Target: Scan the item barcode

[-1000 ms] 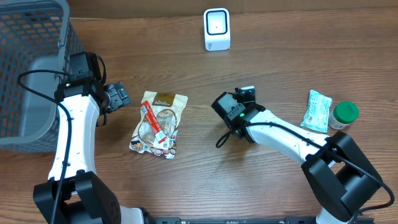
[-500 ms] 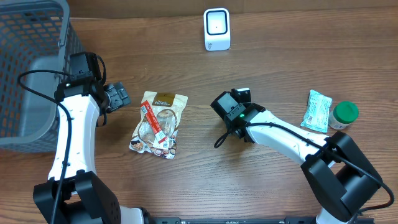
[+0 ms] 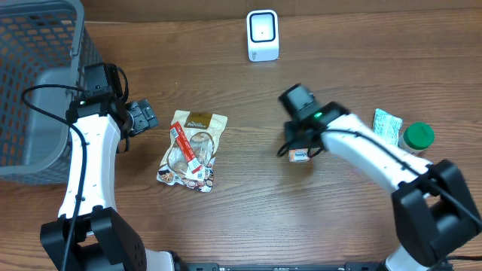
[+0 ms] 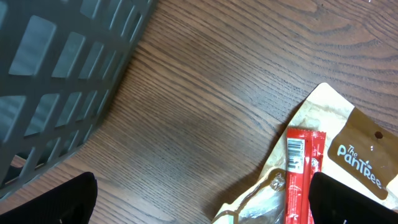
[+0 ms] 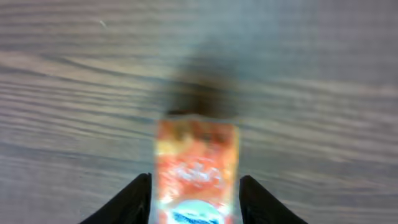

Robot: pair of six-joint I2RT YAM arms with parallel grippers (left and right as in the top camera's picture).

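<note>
A small orange box (image 3: 299,155) stands on the table between the fingers of my right gripper (image 3: 300,145). In the right wrist view the box (image 5: 196,155) is blurred, and the gripper (image 5: 194,190) flanks it with a thin gap on each side, so the gripper is open. The white barcode scanner (image 3: 262,35) stands at the back centre. My left gripper (image 3: 140,117) hovers wide open left of a tan snack pouch (image 3: 192,147). In the left wrist view that gripper (image 4: 202,205) holds nothing, and the pouch (image 4: 348,143) with its red stick (image 4: 303,174) lies by the right finger.
A grey mesh basket (image 3: 38,75) fills the far left and shows in the left wrist view as the basket wall (image 4: 56,62). A mint-green packet (image 3: 386,133) and a green-capped bottle (image 3: 416,138) sit at the right.
My right arm has turned and risen slightly, and the orange box, hidden before, now shows below it. Its jaws have widened. The left arm has not moved.
</note>
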